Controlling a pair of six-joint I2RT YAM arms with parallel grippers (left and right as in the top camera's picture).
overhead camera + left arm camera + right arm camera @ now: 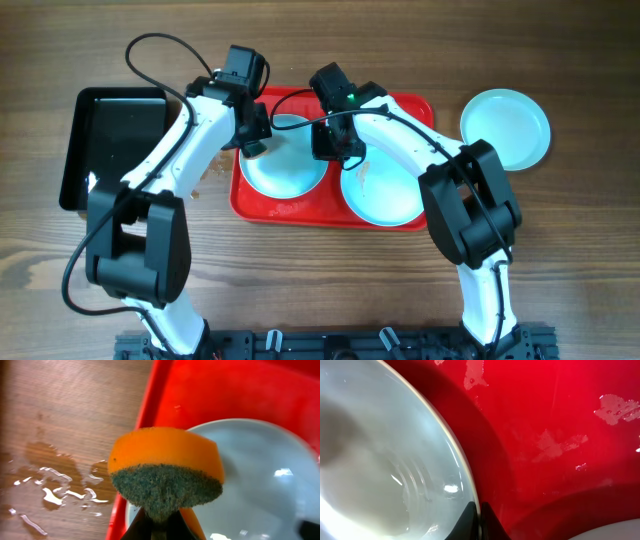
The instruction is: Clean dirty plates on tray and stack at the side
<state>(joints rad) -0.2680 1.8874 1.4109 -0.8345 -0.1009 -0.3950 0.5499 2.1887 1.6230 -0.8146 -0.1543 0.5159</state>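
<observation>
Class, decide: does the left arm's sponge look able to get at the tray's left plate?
Probably yes: the sponge in the left pincer hangs over the left plate, nothing between them.

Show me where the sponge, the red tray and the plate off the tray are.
sponge [165, 450], left wrist view, orange top.
red tray [290, 210], overhead view, bare floor near front rim.
plate off the tray [505, 127], overhead view, its centre.

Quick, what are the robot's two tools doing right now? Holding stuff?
Left tool: closed, pinching the orange-and-green sponge.
Right tool: closed on the rim of a plate on the tray.
</observation>
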